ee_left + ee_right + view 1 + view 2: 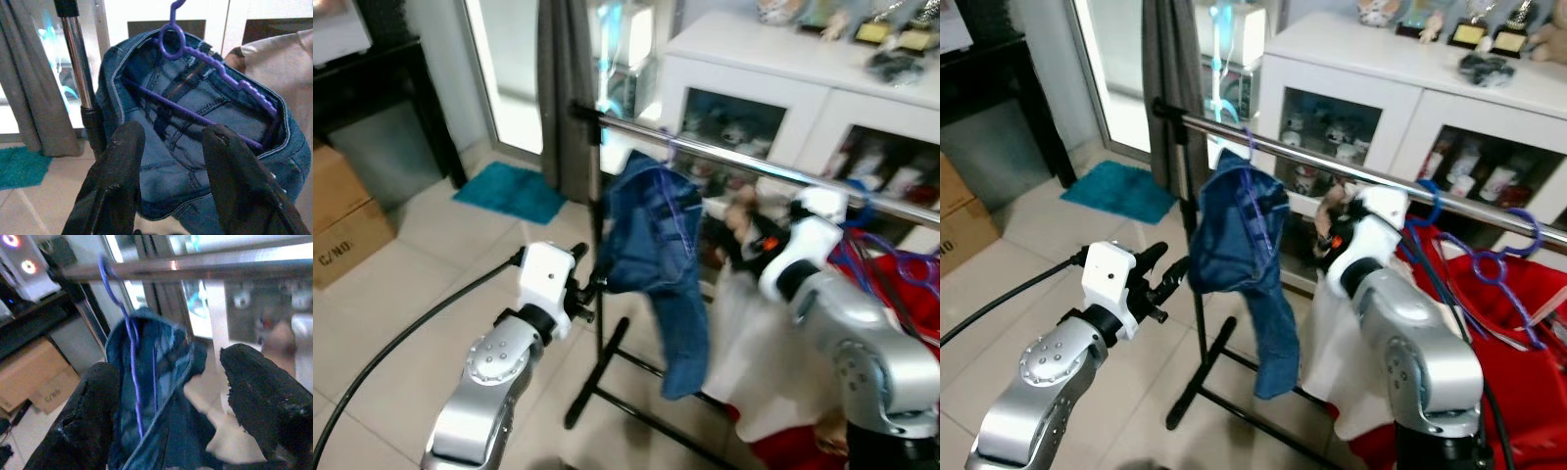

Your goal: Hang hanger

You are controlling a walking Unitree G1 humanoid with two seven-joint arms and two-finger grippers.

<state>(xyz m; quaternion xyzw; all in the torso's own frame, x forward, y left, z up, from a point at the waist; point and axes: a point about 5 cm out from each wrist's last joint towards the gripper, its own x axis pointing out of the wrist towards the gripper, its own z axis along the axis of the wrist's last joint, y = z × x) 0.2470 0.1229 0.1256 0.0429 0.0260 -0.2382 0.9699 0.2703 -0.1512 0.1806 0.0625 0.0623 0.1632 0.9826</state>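
A purple hanger (215, 73) carries folded blue jeans (656, 235), and its hook (115, 293) sits over the chrome rail (1332, 162) of a clothes rack. My left gripper (1170, 269) is open just left of the jeans, near the rack's upright post, with nothing between its fingers (122, 161). My right gripper (1327, 235) is open on the right side of the jeans, below the rail. The jeans and hanger show through the gap between its fingers (254, 382), untouched.
A white garment (1332, 352), red cloth (1518, 323) and blue hangers (1489, 259) hang further right on the rail. A white cabinet (1410, 69) stands behind. The rack's black base (607, 377), a black cable (411, 323), a teal mat (509, 191) and a cardboard box (342, 211) lie on the tiled floor.
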